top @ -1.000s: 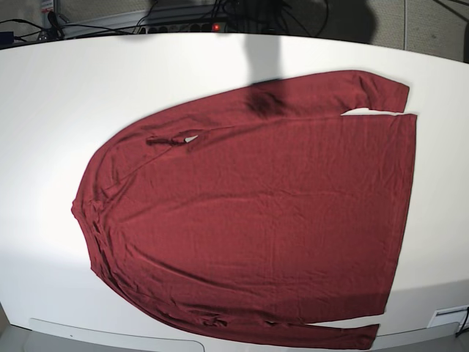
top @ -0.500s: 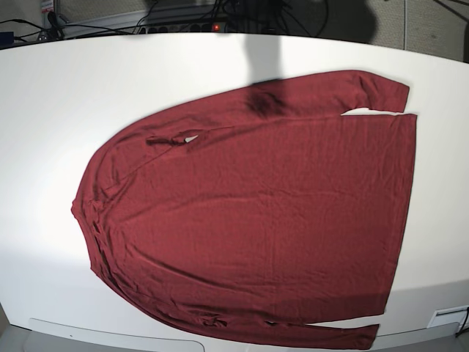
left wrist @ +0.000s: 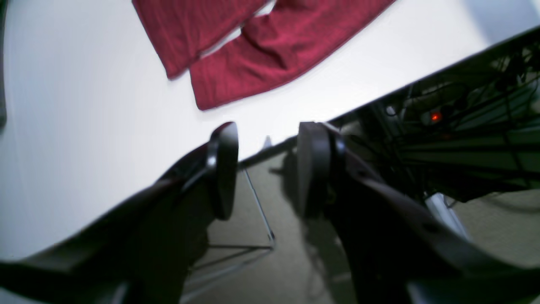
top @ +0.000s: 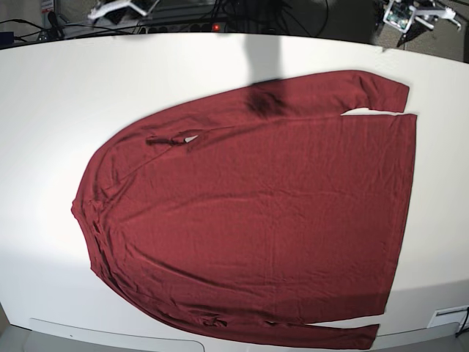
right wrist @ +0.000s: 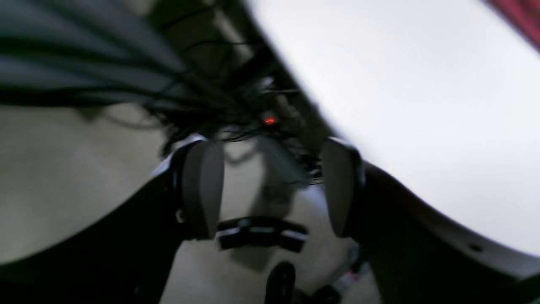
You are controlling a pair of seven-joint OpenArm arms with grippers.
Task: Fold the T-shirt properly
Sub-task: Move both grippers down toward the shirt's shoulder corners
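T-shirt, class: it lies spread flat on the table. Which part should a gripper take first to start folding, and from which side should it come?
Probably the far sleeve's cuff of the T-shirt. It lies flat along the body near the table's far edge, with a gap of table beside it. The open left gripper hovers just beyond that edge, so come from there.

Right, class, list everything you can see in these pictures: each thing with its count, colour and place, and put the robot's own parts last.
T-shirt: one, dark red, long sleeves, spread flat across the middle of the table.
Table: one, white, fills most of the base view.
Cables and power strip: a dark tangle beyond the table's far edge, with a small red light.
Left tool: one, black, open and empty, over the table's far edge near the shirt's sleeve cuff.
Right tool: one, black, open and empty, beyond the table's far edge, above the floor.
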